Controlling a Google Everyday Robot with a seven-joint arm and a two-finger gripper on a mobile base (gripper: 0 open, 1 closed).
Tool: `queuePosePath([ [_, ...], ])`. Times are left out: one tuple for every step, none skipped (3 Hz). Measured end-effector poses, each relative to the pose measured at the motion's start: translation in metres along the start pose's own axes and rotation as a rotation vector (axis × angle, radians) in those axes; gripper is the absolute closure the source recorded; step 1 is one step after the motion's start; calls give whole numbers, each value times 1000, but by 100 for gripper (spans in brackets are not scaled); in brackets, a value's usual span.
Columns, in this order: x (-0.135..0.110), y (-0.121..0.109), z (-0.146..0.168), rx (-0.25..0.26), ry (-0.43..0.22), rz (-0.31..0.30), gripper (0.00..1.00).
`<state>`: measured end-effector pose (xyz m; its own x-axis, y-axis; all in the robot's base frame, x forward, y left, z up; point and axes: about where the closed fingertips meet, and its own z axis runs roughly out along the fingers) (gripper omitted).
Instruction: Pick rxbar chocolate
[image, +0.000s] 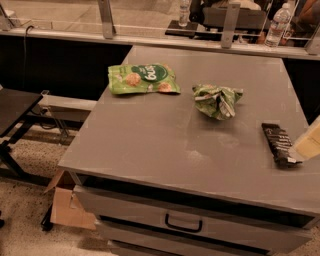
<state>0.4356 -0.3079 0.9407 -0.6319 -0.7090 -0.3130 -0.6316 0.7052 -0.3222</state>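
Observation:
The rxbar chocolate (278, 144), a narrow black bar with white lettering, lies flat on the grey cabinet top (165, 145) near its right edge. My gripper (309, 144) shows only as a pale cream part at the frame's right edge, right beside the bar's near end in the picture. Whether it touches the bar cannot be told. Most of the gripper and the arm are out of view.
A flat green snack bag (143, 78) lies at the back left of the top. A crumpled green-and-white wrapper (217, 100) lies in the middle. Drawers with a handle (183, 223) are below. Water bottles (276, 24) stand on the back ledge. A cardboard box (65, 205) is on the floor at left.

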Motion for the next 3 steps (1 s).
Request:
queuePosePath([
  [20,0,24,-19,-64,90,0],
  [32,6,51,-64,-143,139,0],
  [36,19,71,-117,-183,148,0],
])
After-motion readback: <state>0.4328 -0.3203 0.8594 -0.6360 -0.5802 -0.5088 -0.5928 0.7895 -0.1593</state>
